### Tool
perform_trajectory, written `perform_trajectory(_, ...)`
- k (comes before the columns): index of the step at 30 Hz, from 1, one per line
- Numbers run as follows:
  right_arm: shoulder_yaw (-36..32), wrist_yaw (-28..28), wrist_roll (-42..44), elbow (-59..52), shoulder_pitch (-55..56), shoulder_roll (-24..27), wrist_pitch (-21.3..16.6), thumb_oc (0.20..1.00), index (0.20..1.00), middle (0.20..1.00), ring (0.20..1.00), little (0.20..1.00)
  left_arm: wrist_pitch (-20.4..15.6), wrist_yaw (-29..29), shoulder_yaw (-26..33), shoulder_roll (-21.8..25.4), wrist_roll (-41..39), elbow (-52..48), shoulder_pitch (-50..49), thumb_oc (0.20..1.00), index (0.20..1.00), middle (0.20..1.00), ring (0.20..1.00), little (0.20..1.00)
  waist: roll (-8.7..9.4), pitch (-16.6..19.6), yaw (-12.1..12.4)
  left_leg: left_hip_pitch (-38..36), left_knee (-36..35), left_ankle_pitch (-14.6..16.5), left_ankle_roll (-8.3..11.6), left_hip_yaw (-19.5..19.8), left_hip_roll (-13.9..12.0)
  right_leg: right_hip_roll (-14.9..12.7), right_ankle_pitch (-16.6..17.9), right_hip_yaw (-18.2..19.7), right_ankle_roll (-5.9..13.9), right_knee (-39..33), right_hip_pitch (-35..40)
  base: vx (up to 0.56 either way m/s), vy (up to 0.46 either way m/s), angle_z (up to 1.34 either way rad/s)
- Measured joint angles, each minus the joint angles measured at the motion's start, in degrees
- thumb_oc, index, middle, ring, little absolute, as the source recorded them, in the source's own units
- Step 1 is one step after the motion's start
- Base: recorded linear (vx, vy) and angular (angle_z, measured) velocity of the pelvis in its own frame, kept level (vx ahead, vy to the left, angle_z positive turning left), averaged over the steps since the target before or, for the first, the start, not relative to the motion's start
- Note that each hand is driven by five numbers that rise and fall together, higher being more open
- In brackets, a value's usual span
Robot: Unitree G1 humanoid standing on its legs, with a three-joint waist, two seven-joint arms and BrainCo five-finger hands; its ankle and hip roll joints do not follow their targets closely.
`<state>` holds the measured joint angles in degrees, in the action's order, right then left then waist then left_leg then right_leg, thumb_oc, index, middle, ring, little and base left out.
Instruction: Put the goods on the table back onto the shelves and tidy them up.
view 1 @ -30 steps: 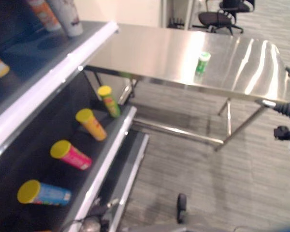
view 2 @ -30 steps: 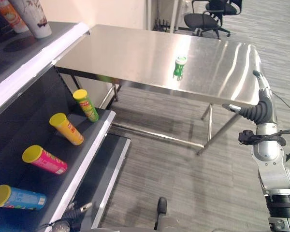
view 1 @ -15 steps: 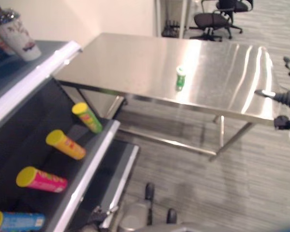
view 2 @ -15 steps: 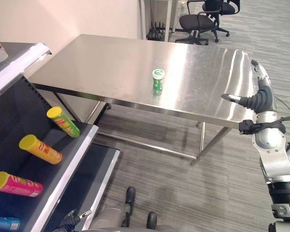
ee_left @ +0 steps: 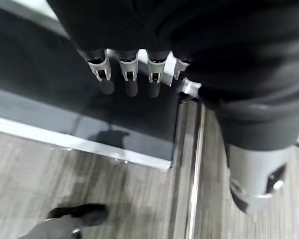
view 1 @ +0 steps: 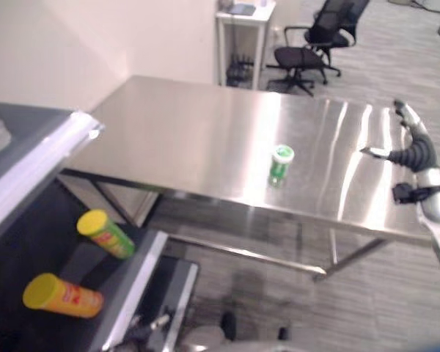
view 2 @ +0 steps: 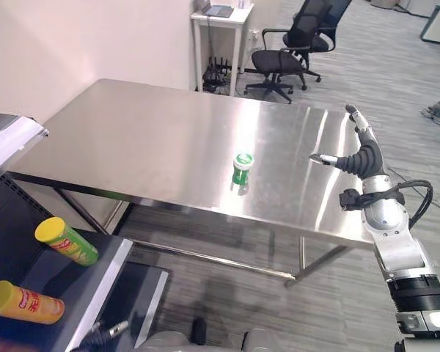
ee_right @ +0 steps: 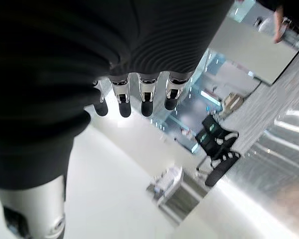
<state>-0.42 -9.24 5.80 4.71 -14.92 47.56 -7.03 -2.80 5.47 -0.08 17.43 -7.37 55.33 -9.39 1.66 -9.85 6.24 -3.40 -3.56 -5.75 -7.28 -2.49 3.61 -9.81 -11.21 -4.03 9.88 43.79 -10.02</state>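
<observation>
**One green can left on the bench, right robot hand raised beside it**

The steel bench (view 2: 147, 139) takes up most of the scene, with the dark shelf unit (view 2: 106, 282) standing at the robot's left. On the bench stands the task's thing: one small green can (view 2: 241, 168), upright, near the front edge and well apart from everything else. Two tall tubes stand on the lower shelf: a green tube with a yellow cap (view 2: 66, 240) and an orange tube with a yellow cap (view 2: 22, 302), both upright.

The right robot hand (view 2: 356, 152) is held up over the bench's right end, fingers straight, thumb out to the side, holding nothing; its wrist view shows the same straight fingers (ee_right: 146, 97). The left robot hand (ee_left: 139, 67) hangs low by the foot of the shelf unit, fingers relaxed and empty.

The step in hand appears to be the reach for the can. To do it well, the right robot hand probably ought to come in from the can's right side, level with its middle, with thumb and fingers spread wider than the can, and close only once the can sits between them. The can is narrow and light-looking, so a nudge from a fingertip could topple it or roll it off the front edge.

Count: one bench, one shelf unit, two tubes, one can.
</observation>
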Motion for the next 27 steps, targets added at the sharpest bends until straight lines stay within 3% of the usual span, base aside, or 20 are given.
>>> perform_trajectory(2, 0.0, 0.1, 0.0, 0.5, -0.8, 0.0, 0.0, 1.000, 1.000, 1.000, 1.000, 1.000, 0.1, 0.0, 0.0, 0.0, 0.0, 0.4, 0.1, 1.000, 1.000, 1.000, 1.000, 1.000, 0.06, -0.1, 0.4, -0.3, 0.7, 0.4, -0.23, 0.6, 0.0, 0.4, 1.1, -0.3, -0.56, -4.0, 1.2, 0.38, -0.516, 0.24)
perform_trajectory(3, -4.4, 0.3, 1.5, -3.3, 6.8, 1.4, -0.8, 1.000, 1.000, 1.000, 1.000, 1.000, 0.6, 0.1, 0.1, 0.0, 0.1, -0.8, 3.0, 1.000, 1.000, 1.000, 1.000, 1.000, -2.46, -0.3, 0.0, 4.2, 5.1, 4.4, 3.73, 9.0, -2.5, 6.8, -5.0, 3.1, -5.53, -11.2, 0.7, 0.18, -0.234, 1.60)
perform_trajectory(4, -6.7, 0.9, 2.2, -7.0, 14.5, 4.6, -1.2, 1.000, 1.000, 1.000, 1.000, 1.000, -0.1, 0.1, -0.2, 0.2, 0.0, -0.9, 5.2, 1.000, 1.000, 1.000, 1.000, 1.000, -4.08, 0.2, -3.3, 8.0, 5.0, 3.7, 3.86, 13.6, -4.1, 10.9, -3.9, 6.5, -4.60, -25.8, 1.3, 0.10, -0.150, 1.83)
perform_trajectory(5, -5.6, 2.4, 2.3, -5.9, 13.2, 5.1, -0.4, 1.000, 1.000, 1.000, 1.000, 1.000, -1.1, 0.1, 0.1, 1.4, 0.1, -1.1, 5.9, 1.000, 1.000, 1.000, 1.000, 1.000, -2.77, -0.9, -4.4, 5.7, 2.3, 1.5, 4.82, 11.3, -4.2, 8.8, -1.1, 6.0, -1.43, -32.4, 0.7, 0.11, -0.183, 1.35)
perform_trajectory(6, -5.5, 2.9, 2.7, -4.2, 10.9, 2.8, 0.0, 1.000, 1.000, 1.000, 1.000, 1.000, -0.8, 0.1, 0.1, 2.2, 0.1, 0.2, 6.3, 1.000, 1.000, 1.000, 1.000, 1.000, 0.34, -1.1, -4.1, 3.1, -0.5, 0.6, 5.47, 10.2, -2.0, 4.9, 3.4, 6.7, 0.19, -38.0, 1.7, 0.10, -0.181, 0.36)
perform_trajectory(7, -5.4, 3.0, 4.0, -3.6, 10.5, 2.1, 0.0, 1.000, 1.000, 1.000, 1.000, 1.000, -0.8, 0.1, 0.0, 2.0, 0.1, 1.1, 6.0, 1.000, 1.000, 1.000, 1.000, 1.000, 1.81, -1.0, -4.3, 1.8, -0.9, 1.1, 5.91, 11.3, -0.3, 1.9, 9.8, 5.9, -0.20, -41.2, 3.9, 0.09, -0.169, 0.32)
perform_trajectory(8, -5.1, 3.8, 5.0, -3.4, 10.5, 2.2, 0.0, 1.000, 1.000, 1.000, 1.000, 1.000, -1.0, 0.0, -0.3, 1.0, 0.1, 0.8, 4.9, 1.000, 1.000, 1.000, 1.000, 1.000, 2.35, -1.0, -4.5, 0.4, -1.5, 2.4, 6.67, 11.6, 0.0, 1.6, 14.9, 5.3, -1.87, -41.8, 5.4, 0.07, -0.145, 0.52)
perform_trajectory(10, -4.9, 6.3, 8.1, -3.4, 10.6, 2.4, -0.1, 1.000, 1.000, 1.000, 1.000, 1.000, -1.2, -0.1, -1.1, -0.7, 0.1, 0.9, 3.5, 1.000, 1.000, 1.000, 1.000, 1.000, 0.89, -0.4, -4.3, 0.6, -1.3, 3.4, 7.69, 11.2, -2.1, 3.1, 14.8, 3.1, -2.76, -43.9, 6.6, 0.05, -0.119, 0.30)
perform_trajectory(13, -4.8, 10.1, 10.8, -3.5, 11.6, 3.7, -0.1, 1.000, 1.000, 1.000, 1.000, 1.000, -1.0, -0.7, -1.4, -1.5, 0.2, 2.0, 1.5, 1.000, 1.000, 1.000, 1.000, 1.000, 0.53, 0.1, -4.3, 2.5, 0.3, 3.9, 8.99, 11.3, -4.6, 4.8, 15.6, -0.1, -2.73, -47.3, 8.1, 0.05, -0.088, 0.35)
perform_trajectory(15, -4.8, 11.5, 12.0, -3.6, 11.8, 3.9, -0.2, 1.000, 1.000, 1.000, 1.000, 1.000, -1.1, -1.2, -1.8, -1.9, 0.2, 2.4, 0.0, 1.000, 1.000, 1.000, 1.000, 1.000, 0.70, 0.1, -4.2, 2.7, 0.2, 3.8, 9.14, 11.3, -5.3, 5.4, 15.7, -0.3, -2.84, -47.8, 8.8, 0.05, -0.074, 0.20)
perform_trajectory(23, -4.1, 16.2, 14.6, -3.6, 12.9, 3.9, -0.1, 1.000, 1.000, 1.000, 1.000, 1.000, -1.1, -2.3, -2.1, -2.2, 1.8, 3.8, -2.2, 1.000, 1.000, 1.000, 1.000, 1.000, 0.49, 1.3, -3.5, 1.4, -1.4, 3.0, 9.74, 12.1, -4.8, 4.6, 16.7, -2.0, -3.80, -48.9, 10.7, 0.05, -0.027, 0.14)
perform_trajectory(27, 0.3, 17.2, 14.5, -2.4, 11.4, 3.9, 0.0, 1.000, 1.000, 1.000, 1.000, 1.000, -1.3, -2.5, -2.3, -2.2, 1.8, 3.2, -1.9, 1.000, 1.000, 1.000, 1.000, 1.000, -0.32, 2.1, -3.8, 1.1, -1.4, 2.9, 9.58, 13.7, -4.3, 4.3, 16.5, -3.6, -4.05, -48.9, 11.8, 0.03, -0.012, 0.22)
